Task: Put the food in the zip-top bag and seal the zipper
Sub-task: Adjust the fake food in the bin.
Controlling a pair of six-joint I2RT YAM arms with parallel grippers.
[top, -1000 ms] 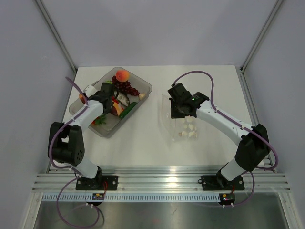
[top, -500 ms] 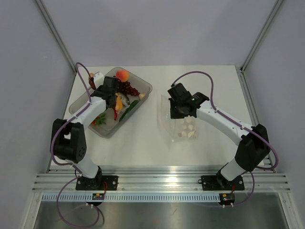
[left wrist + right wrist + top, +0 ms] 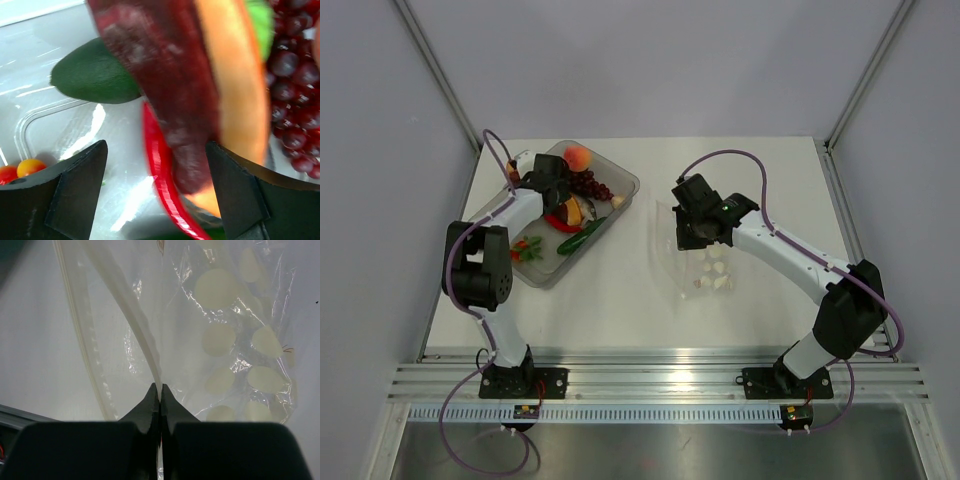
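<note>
Inside a booth of plain grey walls [image 3: 650, 60], with two slanted metal posts [image 3: 435, 70] at its far corners, a white table [image 3: 620, 290] fills the floor of the top view. A ribbed aluminium rail [image 3: 660, 385] runs along its near edge. Two white-and-black arms [image 3: 790, 255] are bolted to the rail, each trailing one purple cable [image 3: 735, 155].

One clear grey tray [image 3: 548, 275] sits at the far left of the table, turned at an angle. One zip-top bag [image 3: 672, 262] sits on the right half with its mouth lifted, a small gap from the tray. At least eight pale round spots show through its plastic.

The food lies in the tray: one peach [image 3: 578, 157] at the far end and one bunch of dark grapes [image 3: 290, 95] beside it. One cucumber [image 3: 582, 236] lies by the right wall. One avocado [image 3: 92, 77], one red chili [image 3: 159, 185] and one orange-and-maroon fruit wedge [image 3: 200, 75] lie in the middle.

The left gripper [image 3: 156, 147] hangs over the tray with its jaws spread wide. The chili and the wedge lie between them, blurred and close to the lens.

The right gripper [image 3: 160, 390] has its jaws pressed together on the zipper [image 3: 132, 320], a whitish strip along the bag's mouth.

Two small tomatoes [image 3: 17, 170], one red and one orange, rest in a tray corner.

One small tag [image 3: 528, 410] at each arm's base is too small to read.
</note>
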